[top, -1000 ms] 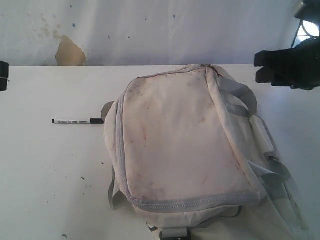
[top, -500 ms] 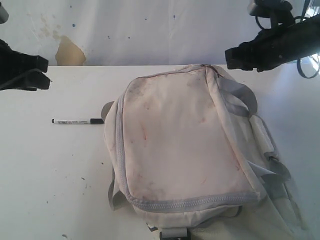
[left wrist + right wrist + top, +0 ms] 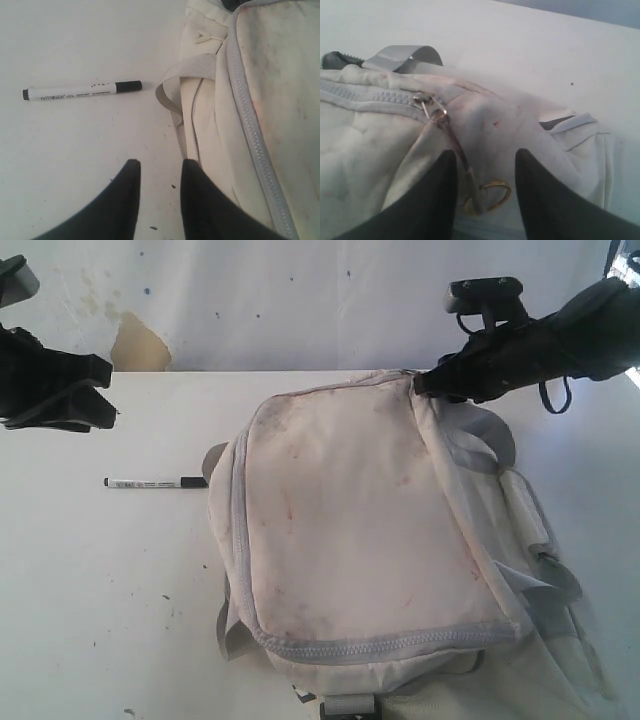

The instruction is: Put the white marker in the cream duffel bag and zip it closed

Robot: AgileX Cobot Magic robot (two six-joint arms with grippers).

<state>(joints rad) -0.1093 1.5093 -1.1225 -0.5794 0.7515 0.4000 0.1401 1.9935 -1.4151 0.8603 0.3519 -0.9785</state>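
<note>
One thin black-capped white marker (image 3: 150,482), reddish-stained cream duffel bag (image 3: 360,530)

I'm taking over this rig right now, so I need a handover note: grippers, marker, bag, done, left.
Left gripper: open, empty, above the table near the white marker.
Right gripper: open, straddling the zipper pull at the far corner of the cream duffel bag, not gripping.
Marker lies on the table, left of the bag in the exterior view; zipper looks shut.
Done: nothing.
Left: unzip, insert marker, zip closed.
</note>
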